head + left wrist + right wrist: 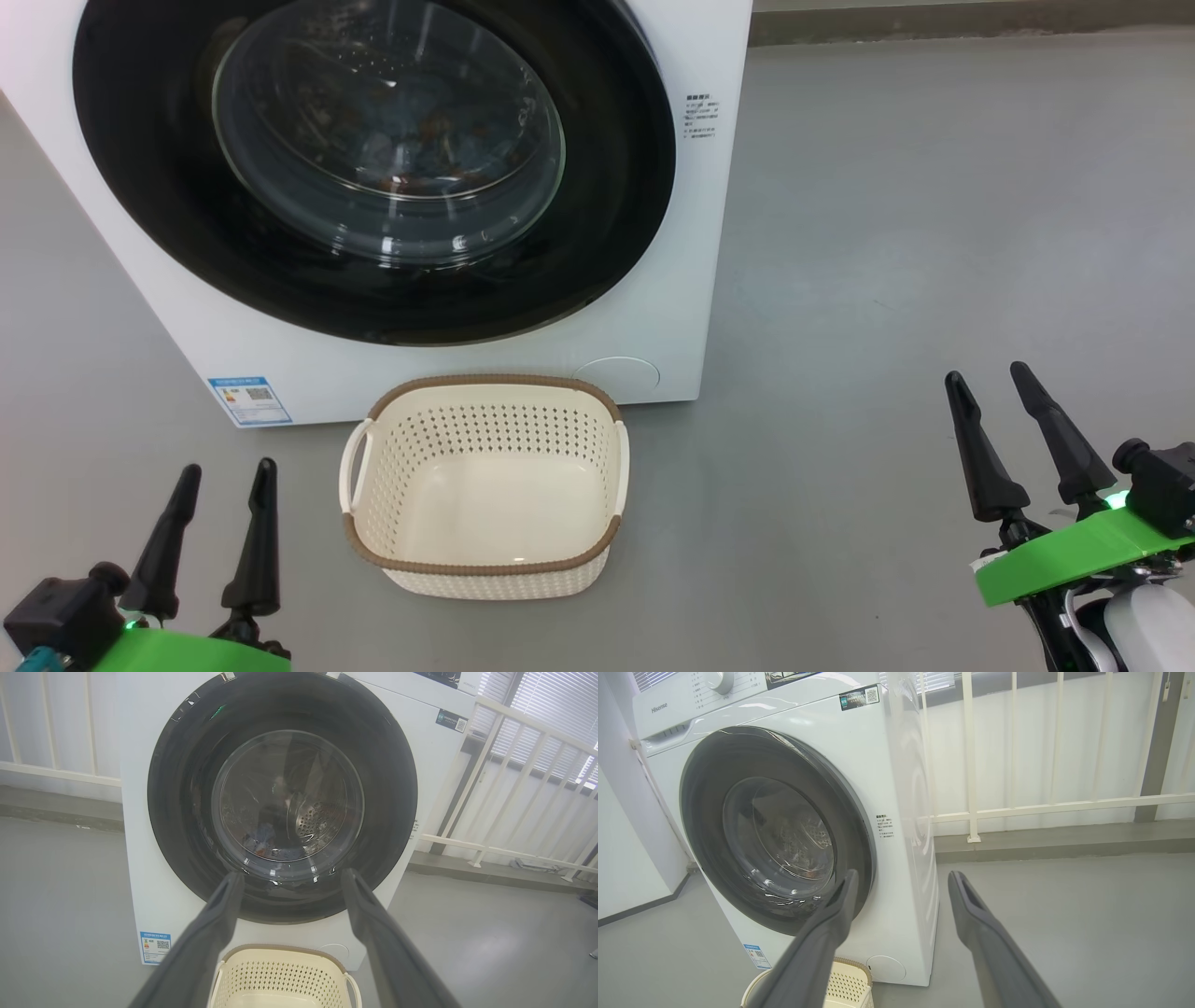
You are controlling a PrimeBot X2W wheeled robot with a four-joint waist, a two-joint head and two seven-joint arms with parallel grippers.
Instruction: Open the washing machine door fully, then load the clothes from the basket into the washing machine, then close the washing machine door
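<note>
The white washing machine [653,308] stands ahead with its round black door [616,215] flat against the front. Through the glass bowl I make out blue printed clothes [262,836] lying in the drum. The cream basket [485,481] with a brown rim sits on the floor in front of the machine, and nothing lies in it. My left gripper [224,476] hangs open at the lower left, beside the basket. My right gripper [988,383] is open at the lower right, well away from the machine. Both hold nothing.
Grey floor [887,233] stretches to the right of the machine. A white railing [1017,809] and a low kerb run along the wall behind and to the right. A white wall [626,868] stands left of the machine.
</note>
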